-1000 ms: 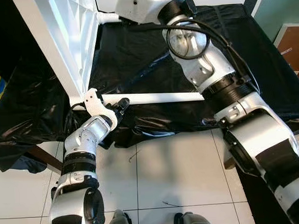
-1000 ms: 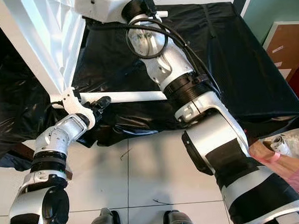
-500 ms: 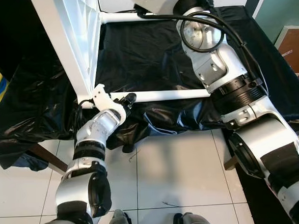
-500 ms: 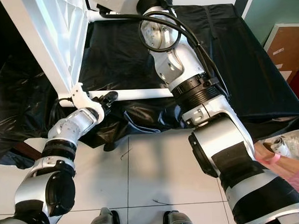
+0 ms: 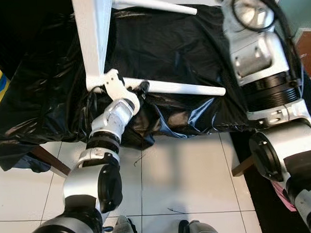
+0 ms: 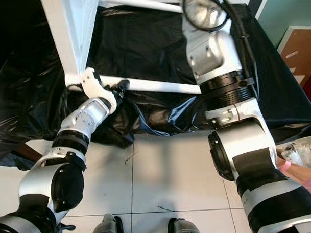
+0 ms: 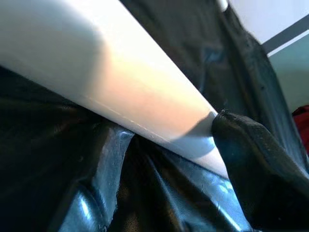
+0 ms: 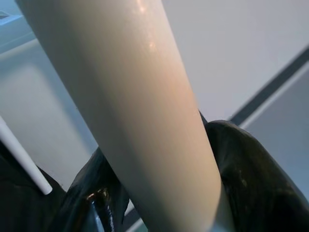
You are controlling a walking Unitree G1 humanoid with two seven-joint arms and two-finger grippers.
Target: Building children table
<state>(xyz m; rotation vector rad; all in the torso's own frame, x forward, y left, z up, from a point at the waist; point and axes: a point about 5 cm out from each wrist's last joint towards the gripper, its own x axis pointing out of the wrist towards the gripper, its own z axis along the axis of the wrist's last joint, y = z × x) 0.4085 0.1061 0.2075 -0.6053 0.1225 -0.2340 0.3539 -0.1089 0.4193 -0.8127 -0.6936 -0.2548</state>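
The left hand (image 5: 136,90) is clamped on a white table leg (image 5: 185,88), which lies just above the black-covered tabletop (image 5: 194,48). The right hand (image 8: 159,159) is apparently closed round another white leg (image 8: 135,106), held overhead.

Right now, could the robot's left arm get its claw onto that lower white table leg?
Probably yes, it looks there already: the left claw sits at the lower white leg, near where the leg meets the white tabletop. In the left wrist view a black finger presses against it.
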